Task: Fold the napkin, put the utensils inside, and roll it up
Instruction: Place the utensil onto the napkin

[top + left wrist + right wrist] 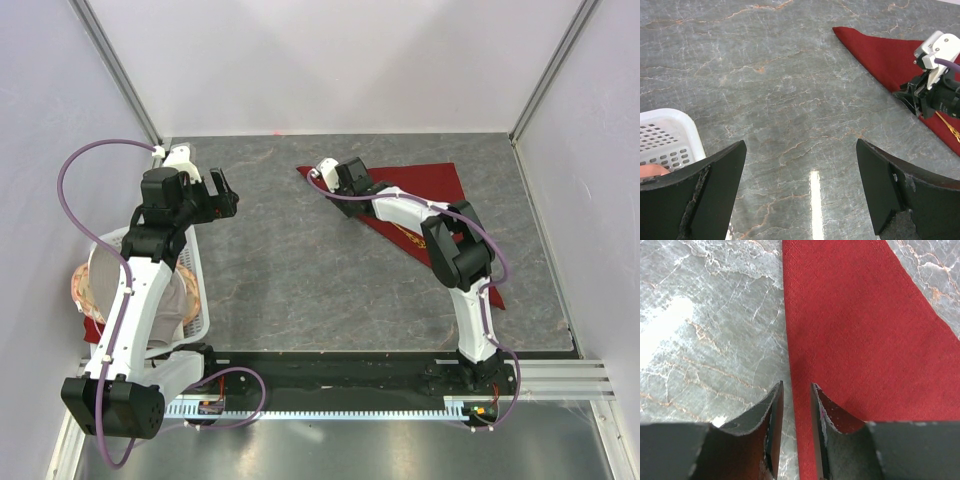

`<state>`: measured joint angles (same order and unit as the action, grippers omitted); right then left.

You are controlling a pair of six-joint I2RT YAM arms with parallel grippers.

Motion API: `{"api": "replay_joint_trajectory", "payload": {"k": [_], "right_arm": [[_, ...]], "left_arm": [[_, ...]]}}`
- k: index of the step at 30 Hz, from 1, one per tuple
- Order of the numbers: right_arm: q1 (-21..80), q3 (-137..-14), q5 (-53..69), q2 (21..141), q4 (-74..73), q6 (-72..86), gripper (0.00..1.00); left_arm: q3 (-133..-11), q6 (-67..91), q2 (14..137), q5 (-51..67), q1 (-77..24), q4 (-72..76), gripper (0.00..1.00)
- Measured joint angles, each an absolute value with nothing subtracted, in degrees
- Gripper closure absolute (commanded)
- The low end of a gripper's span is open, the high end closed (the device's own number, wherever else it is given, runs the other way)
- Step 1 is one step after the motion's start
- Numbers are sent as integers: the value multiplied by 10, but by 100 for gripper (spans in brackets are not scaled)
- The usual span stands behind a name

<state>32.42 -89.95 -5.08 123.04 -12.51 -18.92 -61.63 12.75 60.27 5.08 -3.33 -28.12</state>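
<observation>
Grey marbled tabletop (300, 270) carries the maroon napkin (440, 185), folded to a triangle, toward its far right corner, and a white basket (203, 300) at its left edge. The left hand (228, 192) hovers wide open. The right hand (796, 386), fingers nearly together, straddles the napkin's edge; whether it pinches the cloth is unclear. A gold utensil (946, 124) lies on the napkin.

Left pincer (800, 145) spread wide, held high, right pincer (796, 386) reached forward, low, jaws narrowly apart

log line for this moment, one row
napkin folded to triangle | gold utensil lying on it | right jaws narrowly apart astride napkin edge | left jaws wide, empty, above table
</observation>
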Motion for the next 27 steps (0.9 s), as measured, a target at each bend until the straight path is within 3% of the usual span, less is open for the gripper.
{"api": "replay_joint_trajectory", "payload": {"k": [10, 19, 24, 27], "right_arm": [[324, -921, -64, 1267, -115, -199, 66], [326, -922, -66, 1272, -111, -202, 80], [326, -942, -66, 1284, -123, -206, 100], [326, -949, -63, 1287, -131, -208, 100]], "left_arm": [[-616, 128, 604, 51, -33, -281, 2], [-616, 128, 604, 51, -33, -281, 2], [-616, 128, 604, 52, -33, -281, 2], [-616, 128, 604, 57, -33, -281, 2]]}}
